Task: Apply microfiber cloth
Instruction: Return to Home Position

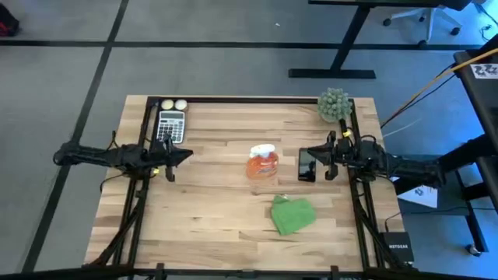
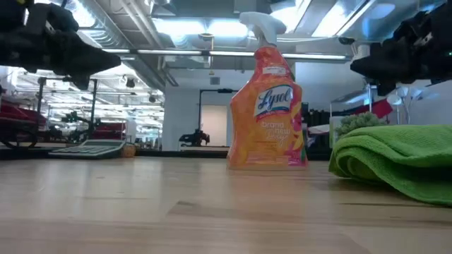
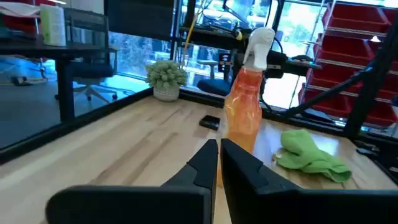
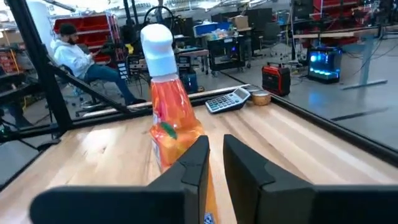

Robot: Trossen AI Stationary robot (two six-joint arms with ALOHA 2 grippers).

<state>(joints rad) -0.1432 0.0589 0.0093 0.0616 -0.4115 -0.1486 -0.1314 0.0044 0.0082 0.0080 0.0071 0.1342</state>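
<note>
From above, the microfiber cloth (image 1: 292, 215) lies bunched on open wood, apart from the Lysol spray bottle (image 1: 263, 163) mid-surface. The left pincer (image 1: 173, 155) hangs near the calculator (image 1: 171, 125) by the left edge. The right pincer (image 1: 321, 161) is just beside the black phone (image 1: 306, 165), towards the right edge. At surface level, cloth and bottle stand clear. Each wrist view shows fingers narrowed to a slit, holding nothing.
</note>
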